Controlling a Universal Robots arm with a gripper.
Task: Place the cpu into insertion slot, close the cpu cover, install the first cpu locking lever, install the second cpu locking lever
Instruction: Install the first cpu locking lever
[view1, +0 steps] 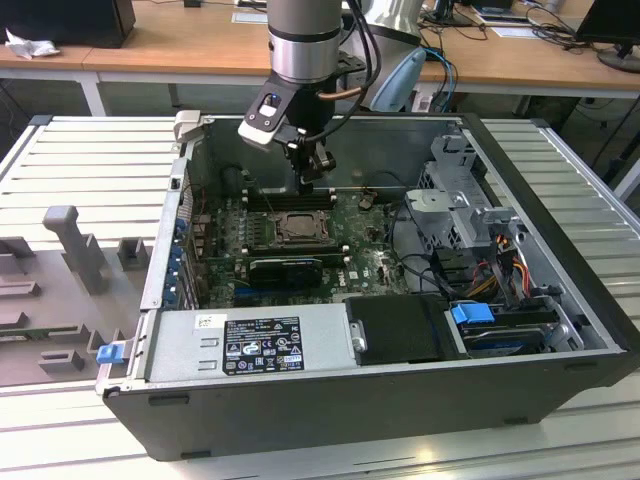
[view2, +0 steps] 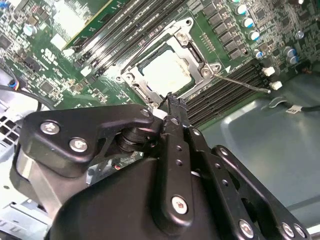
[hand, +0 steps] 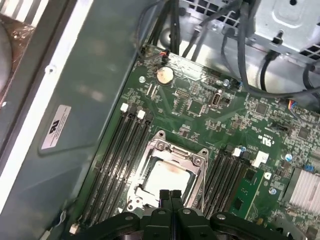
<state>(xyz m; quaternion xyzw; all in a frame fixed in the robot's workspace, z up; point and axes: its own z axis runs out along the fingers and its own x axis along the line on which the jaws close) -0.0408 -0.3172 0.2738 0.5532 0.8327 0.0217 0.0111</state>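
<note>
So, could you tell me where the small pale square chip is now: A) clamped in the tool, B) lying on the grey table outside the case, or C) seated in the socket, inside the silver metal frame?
C: in both wrist views the small pale silver-beige square chip sits inside the thin silver metal frame on the green circuit board, with the black tool poised over it.

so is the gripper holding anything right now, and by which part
Nothing. The gripper is shut, finger against finger with nothing between, above the edge of the insertion slot, where the cpu lies.
</note>
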